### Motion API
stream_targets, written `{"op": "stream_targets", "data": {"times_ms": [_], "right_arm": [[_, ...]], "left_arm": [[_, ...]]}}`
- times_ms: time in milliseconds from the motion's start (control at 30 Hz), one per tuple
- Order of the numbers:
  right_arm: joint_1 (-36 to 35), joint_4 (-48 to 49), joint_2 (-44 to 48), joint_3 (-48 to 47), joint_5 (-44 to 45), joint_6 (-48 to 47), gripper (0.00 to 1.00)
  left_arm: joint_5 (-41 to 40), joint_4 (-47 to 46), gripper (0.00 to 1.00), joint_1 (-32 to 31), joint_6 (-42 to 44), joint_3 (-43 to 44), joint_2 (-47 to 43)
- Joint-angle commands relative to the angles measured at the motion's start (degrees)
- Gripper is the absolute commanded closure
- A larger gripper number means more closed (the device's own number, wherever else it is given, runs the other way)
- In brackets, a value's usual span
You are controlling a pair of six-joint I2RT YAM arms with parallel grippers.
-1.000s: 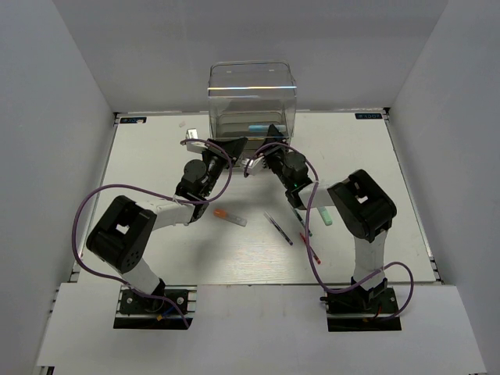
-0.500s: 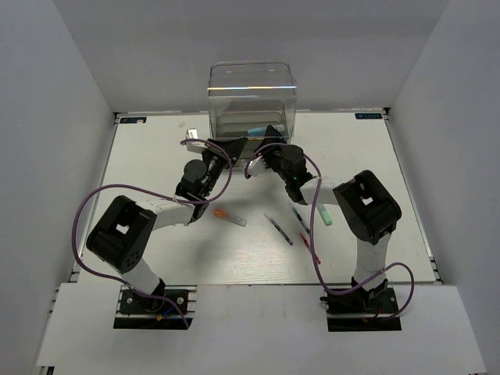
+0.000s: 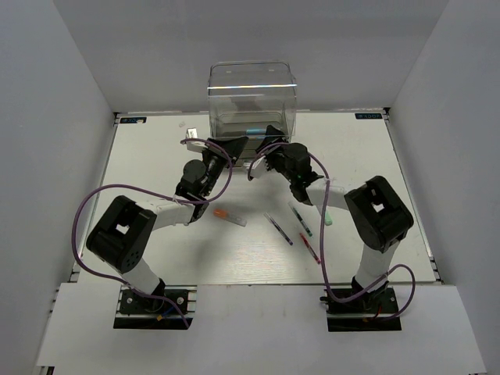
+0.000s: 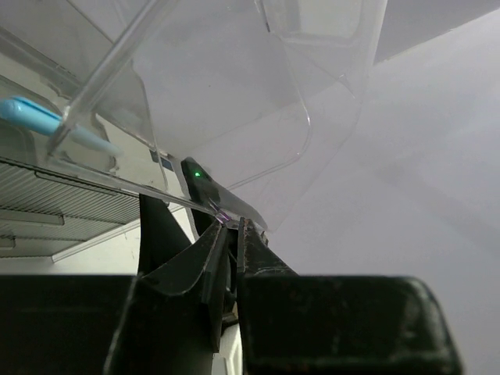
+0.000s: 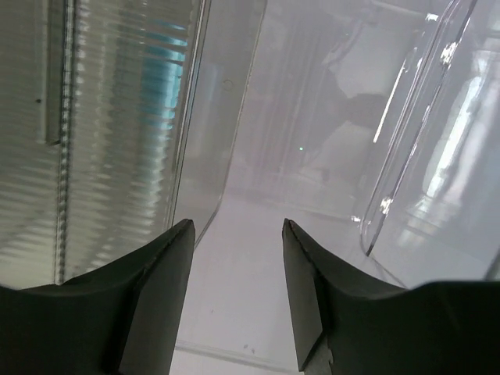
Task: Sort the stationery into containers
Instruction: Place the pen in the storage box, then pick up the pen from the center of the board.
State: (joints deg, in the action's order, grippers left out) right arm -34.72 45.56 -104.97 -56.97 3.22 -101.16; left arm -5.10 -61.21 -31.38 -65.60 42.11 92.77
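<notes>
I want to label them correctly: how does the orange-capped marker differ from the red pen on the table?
The marker is thick, with a pale body and orange cap; the red pen is thin and red throughout. The marker lies left of the table's middle; the pen lies to the right, nearer the front edge. The marker lies almost crosswise; the pen slants more steeply. Both lie flat, outside the organiser.

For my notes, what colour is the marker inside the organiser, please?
The marker is light blue, clearest in the left wrist view.
</notes>
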Motion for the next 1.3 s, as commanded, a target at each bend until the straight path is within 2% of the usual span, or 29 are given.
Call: {"op": "stream_targets", "data": {"times_ms": [0, 233, 367, 500, 533, 600, 633, 700, 733, 800, 833, 967, 1067, 1267], "right_arm": [[0.3, -0.7, 5.6, 1.4, -2.6, 3.7, 0.44], [0.2, -2.2, 12.8, 7.8, -11.5, 11.0, 0.44], [0.3, -7.1, 19.1, 13.6, -16.0, 14.1, 0.46], [0.4, -16.8, 24.1, 18.0, -19.2, 19.8, 0.56], [0.6, -18.6, 25.8, 18.5, -19.5, 20.7, 0.61], [0.7, -20.9, 28.5, 19.3, -19.7, 25.0, 0.67], [1.0, -26.2, 29.1, 19.3, -20.0, 29.8, 0.72], [1.4, -32.5, 30.8, 18.9, -19.8, 33.8, 0.73], [1.8, -34.3, 31.1, 18.6, -19.7, 39.9, 0.74], [2.6, -40.4, 31.9, 17.8, -19.6, 43.8, 0.74], [3.5, -41.7, 32.0, 17.2, -19.5, 48.9, 0.74], [5.1, -47.3, 32.4, 17.5, -17.4, 58.1, 0.6], [6.5, -50.9, 31.5, 17.7, -13.3, 64.7, 0.41], [9.8, -55.1, 28.6, 15.1, -8.5, 73.3, 0.36]], "left_arm": [[0.5, -2.0, 1.0, -0.1, 0.7, 2.1, -2.0], [0.5, -2.0, 1.0, -0.1, 0.1, 2.1, -1.5], [0.5, -2.5, 1.0, -0.1, 0.1, 2.1, -1.5], [0.5, -2.5, 1.0, -0.1, 0.1, 2.1, -1.5], [0.5, -2.5, 1.0, -0.1, 0.1, 2.1, -1.5], [0.5, -2.5, 1.0, -0.1, 0.1, 2.1, -1.5], [0.5, -2.5, 1.0, -0.1, -0.4, 2.1, -1.5], [1.1, -2.5, 1.0, -0.1, -0.4, 2.1, -1.5], [1.1, -2.5, 1.0, -0.1, -0.4, 2.1, -1.5], [1.1, -2.5, 1.0, -0.1, -0.4, 2.1, -0.9], [1.1, -2.5, 1.0, -0.1, -0.4, 2.1, -0.9], [1.1, -2.5, 1.0, -0.1, -0.4, 2.1, -0.9], [1.1, -2.5, 1.0, -0.1, -0.4, 2.1, -0.9], [1.1, -2.5, 1.0, -0.1, -0.4, 2.1, -0.9]]}}
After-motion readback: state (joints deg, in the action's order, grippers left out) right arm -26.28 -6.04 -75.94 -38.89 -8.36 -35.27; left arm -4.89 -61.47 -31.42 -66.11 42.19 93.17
